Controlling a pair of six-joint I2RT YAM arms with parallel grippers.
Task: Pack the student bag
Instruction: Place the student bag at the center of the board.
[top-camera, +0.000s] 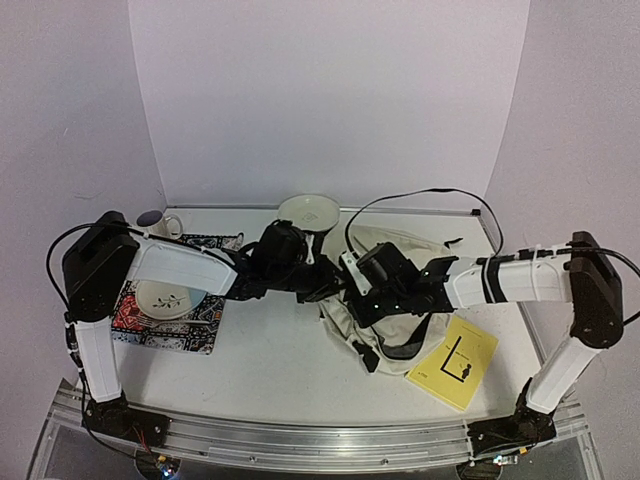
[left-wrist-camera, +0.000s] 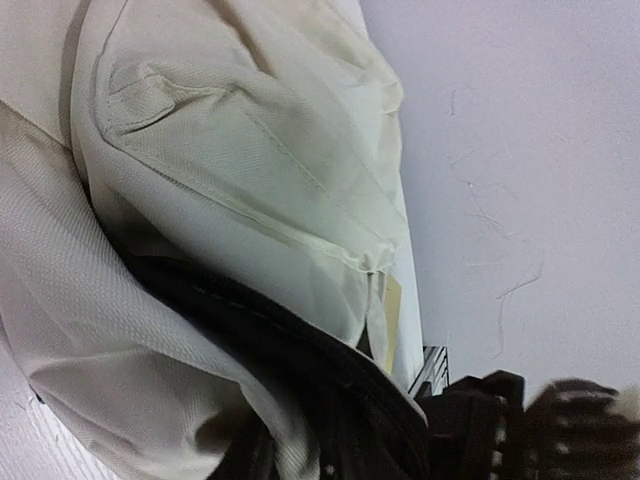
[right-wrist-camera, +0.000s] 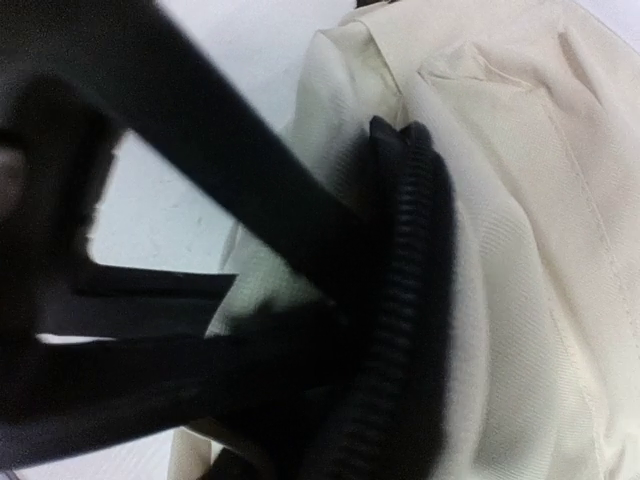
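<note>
Student bag (top-camera: 405, 243) lies slumped on the surface, black straps spilling from its near side. Both arms meet at the bag's left edge.

Left fingers (top-camera: 322, 283): pushed in at the bag's left side. Can't tell if they're apart or pinching cloth, since the wrist view shows only cream fabric and a dark strap.
Right fingers (right-wrist-camera: 250, 200): hard up against a black ribbed edge (right-wrist-camera: 400, 300) of the bag and blurred. Can't tell whether they're clamped on it or only touching.

Yellow book (top-camera: 452, 362) sits just beside the bag's near right corner, not packed.

Risks, as I judge them:
- Two wrists are crowded at the same edge of the bag. Move either sideways and you knock them together.
- Fabric is limp. Hold only one side and the mouth folds shut, so the book jams on the rim.
- Grab a strap instead of the rim and the whole bag slides, into the book or the bowl (top-camera: 308, 210) just behind its far left.
- Loose straps can hook a finger when you back out.
</note>
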